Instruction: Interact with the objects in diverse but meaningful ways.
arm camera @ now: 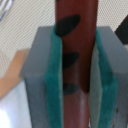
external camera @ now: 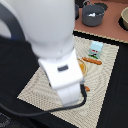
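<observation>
Pincer (arm camera: 75,85) clamping sausage stick (arm camera: 75,50), ends cropped

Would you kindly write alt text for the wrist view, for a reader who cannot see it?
Close-up of the gripper: two grey fingers with green pads sit on either side of a brown sausage stick with dark marks, which runs lengthwise between them. The striped beige placemat lies blurred behind.

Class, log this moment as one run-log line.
tool: shut on brown sausage stick | arm: over striped placemat | pale blue carton: on placemat | grey pot: off placemat
</observation>
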